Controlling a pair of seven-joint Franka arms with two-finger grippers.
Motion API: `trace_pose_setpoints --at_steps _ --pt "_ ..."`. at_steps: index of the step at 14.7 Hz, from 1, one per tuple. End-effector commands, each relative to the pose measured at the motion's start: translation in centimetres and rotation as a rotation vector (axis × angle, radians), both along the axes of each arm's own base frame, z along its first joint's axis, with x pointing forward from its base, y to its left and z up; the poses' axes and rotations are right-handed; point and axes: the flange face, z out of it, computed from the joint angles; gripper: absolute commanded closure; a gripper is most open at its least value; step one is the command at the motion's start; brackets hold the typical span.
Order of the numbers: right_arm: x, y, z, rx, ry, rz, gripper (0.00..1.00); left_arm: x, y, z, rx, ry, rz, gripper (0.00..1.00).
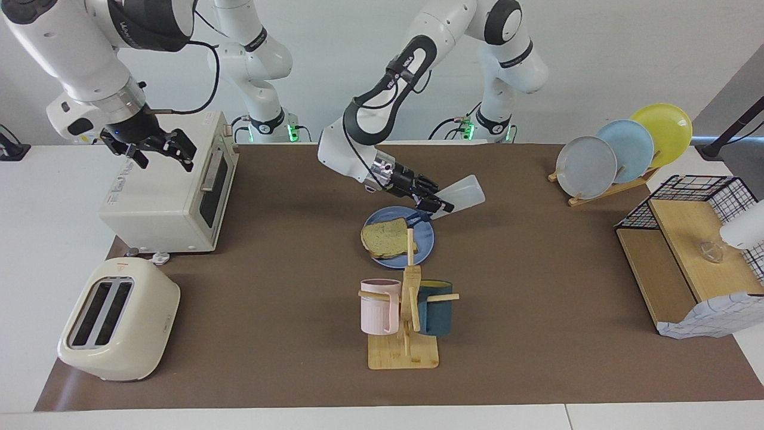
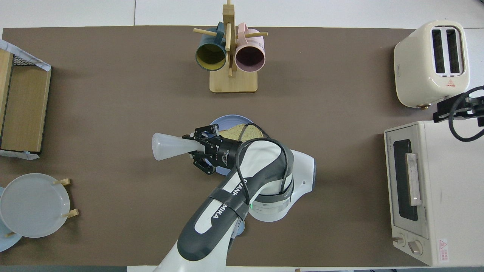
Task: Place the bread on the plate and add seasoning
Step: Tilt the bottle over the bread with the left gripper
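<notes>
The bread (image 1: 385, 237) (image 2: 238, 132) lies flat on the blue plate (image 1: 385, 216) (image 2: 223, 122) in the middle of the brown mat. My left gripper (image 1: 441, 206) (image 2: 191, 146) hangs over the plate's edge toward the left arm's end, shut on the seasoning (image 1: 464, 193) (image 2: 170, 146). The bottle is tipped over, its neck end pointing down at the plate and its wide base raised away from it. Its dark blue cap (image 1: 419, 218) shows just over the plate. My right gripper (image 1: 160, 150) (image 2: 455, 109) waits open above the toaster oven.
A wooden mug rack (image 1: 406, 352) with a pink and a dark blue mug stands farther from the robots than the plate. A toaster oven (image 1: 173, 191) and a cream toaster (image 1: 119, 319) sit at the right arm's end. Upright plates (image 1: 621, 152) and a wire-sided shelf (image 1: 686, 239) sit at the left arm's end.
</notes>
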Motion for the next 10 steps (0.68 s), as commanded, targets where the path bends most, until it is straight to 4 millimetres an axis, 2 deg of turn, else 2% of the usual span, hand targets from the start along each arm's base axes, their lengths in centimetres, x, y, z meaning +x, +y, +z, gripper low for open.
trace_pose_setpoints --at_steps 1,3,4,10 --pt "-0.8 0.0 0.5 0.024 -0.009 0.012 0.00 0.5 -0.6 -0.5 0.059 -0.038 -0.005 1.00" --pt "-0.8 0.0 0.5 0.024 -0.009 0.012 0.00 1.3 -0.4 -3.3 0.121 -0.041 -0.010 1.00" --pt "-0.8 0.0 0.5 0.024 -0.007 0.012 0.00 2.4 0.1 -3.4 0.130 -0.057 0.006 1.00" --pt "-0.8 0.0 0.5 0.024 -0.009 0.012 0.00 4.0 0.9 -3.1 0.138 -0.084 0.006 1.00"
